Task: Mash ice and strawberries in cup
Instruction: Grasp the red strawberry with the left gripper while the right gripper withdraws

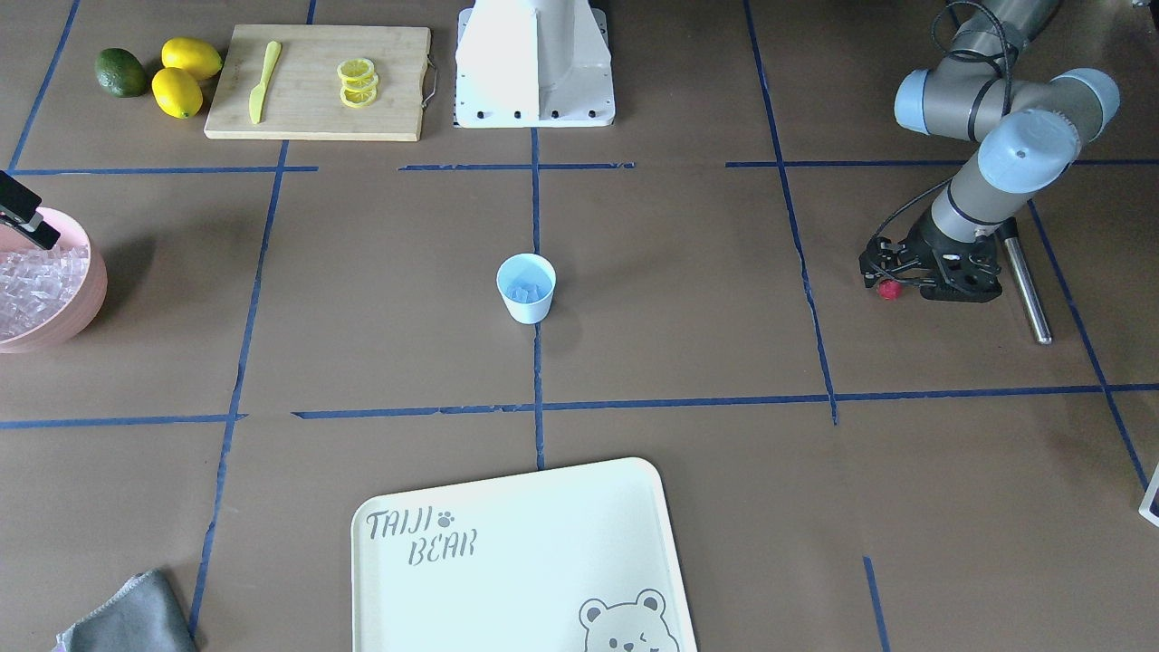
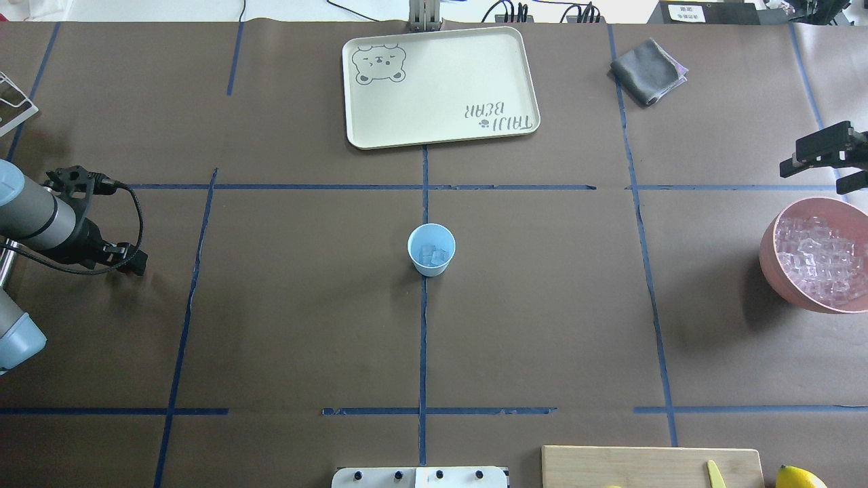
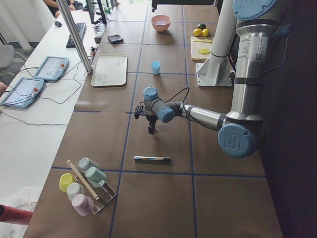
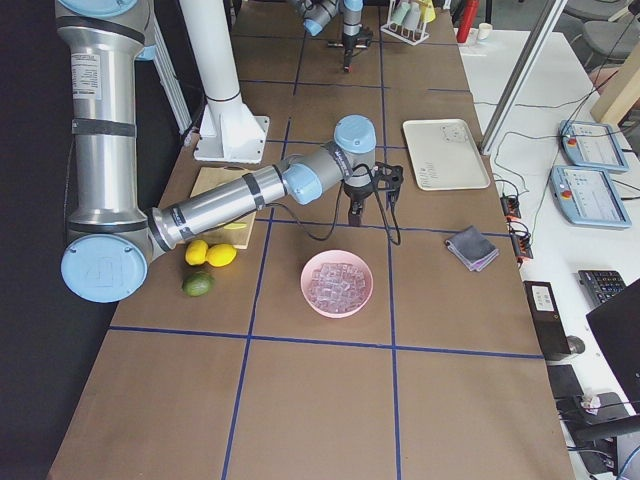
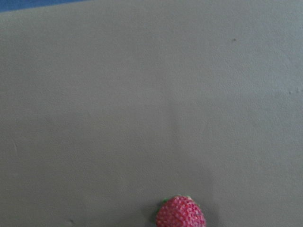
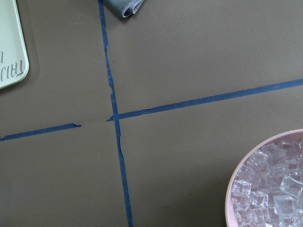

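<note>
The light-blue cup (image 1: 525,288) (image 2: 431,249) stands upright at the table's middle with a few clear ice cubes (image 2: 432,255) in its bottom. A small red strawberry (image 1: 889,289) (image 5: 181,213) lies on the brown table right at the tips of my left gripper (image 1: 886,276), which is lowered to the surface. From overhead the berry is hidden under that gripper (image 2: 129,261), but the open fingers do not hold it. My right gripper (image 2: 797,157) hovers open and empty beside the pink bowl (image 2: 770,251) heaped with ice (image 6: 272,189).
A metal rod (image 1: 1028,285) lies just beside the left gripper. A cream tray (image 2: 441,85) and grey cloth (image 2: 647,71) sit across the table. A cutting board (image 1: 317,81) with a knife and lemon slices, two lemons and an avocado (image 1: 120,72) are near the robot base.
</note>
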